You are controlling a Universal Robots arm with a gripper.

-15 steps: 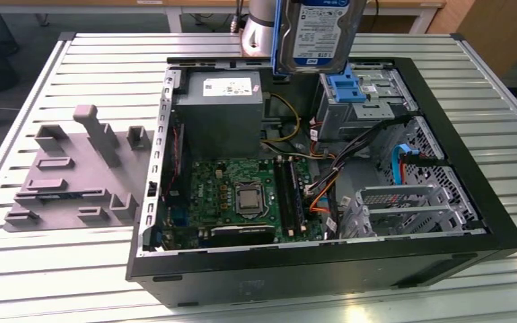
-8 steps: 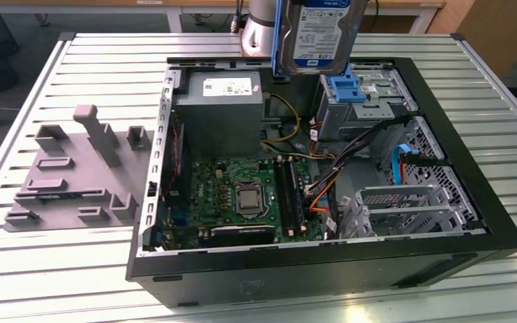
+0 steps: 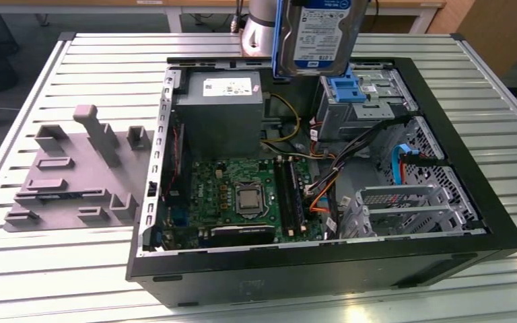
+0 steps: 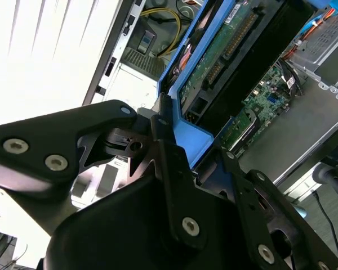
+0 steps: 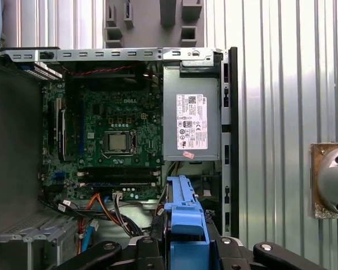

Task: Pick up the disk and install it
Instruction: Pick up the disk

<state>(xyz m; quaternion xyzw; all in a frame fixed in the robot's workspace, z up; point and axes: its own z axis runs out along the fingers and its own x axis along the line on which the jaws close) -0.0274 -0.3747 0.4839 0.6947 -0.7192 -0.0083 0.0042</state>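
Slatted metal table point(image 3: 510, 134) carries an open computer case point(image 3: 330, 276); at the exterior view's top centre the disk point(image 3: 326, 33) hangs upright above it (label facing the camera). In the second wrist view the gripper point(image 4: 177, 135) clamps the disk by its blue edge. In the first wrist view the disk point(image 5: 183, 216) sits over the open case.

A lab workshop: an opened computer case point(image 3: 322, 269) on a slatted metal workbench point(image 3: 61, 269) beside a grey fixture plate point(image 3: 70, 175).
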